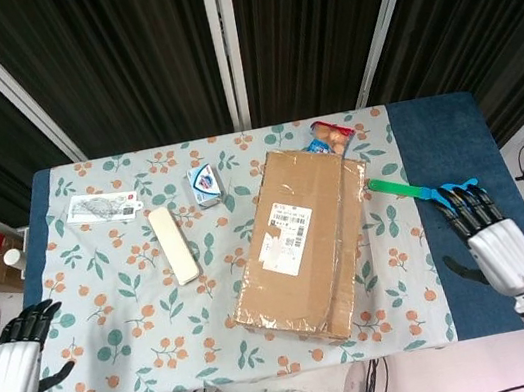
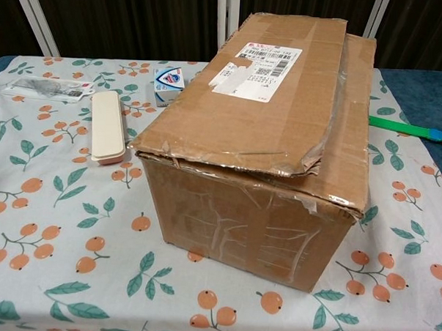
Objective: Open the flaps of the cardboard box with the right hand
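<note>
A brown cardboard box (image 1: 299, 243) (image 2: 258, 149) stands in the middle of the table with its top flaps lying closed, a white shipping label on the upper flap. My right hand (image 1: 488, 237) hovers over the blue strip at the table's right, fingers spread and holding nothing, well apart from the box. It covers most of a blue hand-shaped clapper (image 1: 413, 190). My left hand (image 1: 16, 356) hangs off the table's front left corner, fingers loosely spread and empty. Neither hand shows in the chest view.
A cream pencil case (image 1: 173, 244) (image 2: 107, 126), a small blue-and-white box (image 1: 204, 184) (image 2: 168, 85) and a flat packet (image 1: 102, 208) lie left of the cardboard box. A snack bag (image 1: 331, 135) sits behind it. The clapper's green handle (image 2: 409, 131) lies to the right.
</note>
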Controlling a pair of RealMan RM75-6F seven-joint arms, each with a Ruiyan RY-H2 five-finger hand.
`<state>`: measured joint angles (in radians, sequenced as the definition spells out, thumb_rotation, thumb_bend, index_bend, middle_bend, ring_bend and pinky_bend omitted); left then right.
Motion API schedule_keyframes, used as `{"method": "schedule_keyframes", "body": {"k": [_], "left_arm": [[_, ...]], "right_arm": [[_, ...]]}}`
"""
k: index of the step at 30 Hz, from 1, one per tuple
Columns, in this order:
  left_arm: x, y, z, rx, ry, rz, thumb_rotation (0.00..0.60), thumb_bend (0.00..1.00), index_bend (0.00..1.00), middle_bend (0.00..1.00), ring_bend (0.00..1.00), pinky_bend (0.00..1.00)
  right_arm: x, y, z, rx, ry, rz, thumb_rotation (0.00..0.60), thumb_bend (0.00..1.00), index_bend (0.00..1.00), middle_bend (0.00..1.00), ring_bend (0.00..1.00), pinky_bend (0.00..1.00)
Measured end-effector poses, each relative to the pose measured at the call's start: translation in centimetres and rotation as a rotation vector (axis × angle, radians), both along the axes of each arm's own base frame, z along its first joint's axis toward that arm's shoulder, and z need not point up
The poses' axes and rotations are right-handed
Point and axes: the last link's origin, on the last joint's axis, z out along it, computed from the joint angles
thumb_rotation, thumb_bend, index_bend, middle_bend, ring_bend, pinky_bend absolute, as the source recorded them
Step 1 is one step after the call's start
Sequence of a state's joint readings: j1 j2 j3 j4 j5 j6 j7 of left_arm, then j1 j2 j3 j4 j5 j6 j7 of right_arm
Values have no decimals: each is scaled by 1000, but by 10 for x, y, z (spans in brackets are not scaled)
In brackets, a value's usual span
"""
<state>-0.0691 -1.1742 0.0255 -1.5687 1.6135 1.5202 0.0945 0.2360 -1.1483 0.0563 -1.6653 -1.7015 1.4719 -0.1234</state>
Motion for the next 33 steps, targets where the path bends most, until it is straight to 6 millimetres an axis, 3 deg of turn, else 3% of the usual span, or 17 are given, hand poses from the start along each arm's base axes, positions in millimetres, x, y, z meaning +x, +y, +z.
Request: {"method": "schedule_keyframes", "body": {"k": [6, 12, 30, 33], "left_arm": [[-2, -2, 1, 9, -1, 6, 600, 0, 144, 135, 139, 232], [-4, -2, 4, 18, 2, 9, 600, 0, 144, 135, 139, 232], [-9, -4, 8, 29, 10, 19, 600, 0, 144, 135, 139, 232], [-10, -4, 8, 24, 10, 24, 600, 0, 144, 135, 139, 231]], "right_arm": [[49, -27, -18, 76, 45, 116, 600, 153, 0, 0, 0, 0], [83, -49, -43, 134, 79, 178, 600, 153, 0, 0, 0, 0], [126, -75, -83, 167, 100, 245, 600, 178, 0, 0, 0, 0], [136, -79, -85, 151, 109, 267, 600, 241, 0, 0, 0, 0]]}}
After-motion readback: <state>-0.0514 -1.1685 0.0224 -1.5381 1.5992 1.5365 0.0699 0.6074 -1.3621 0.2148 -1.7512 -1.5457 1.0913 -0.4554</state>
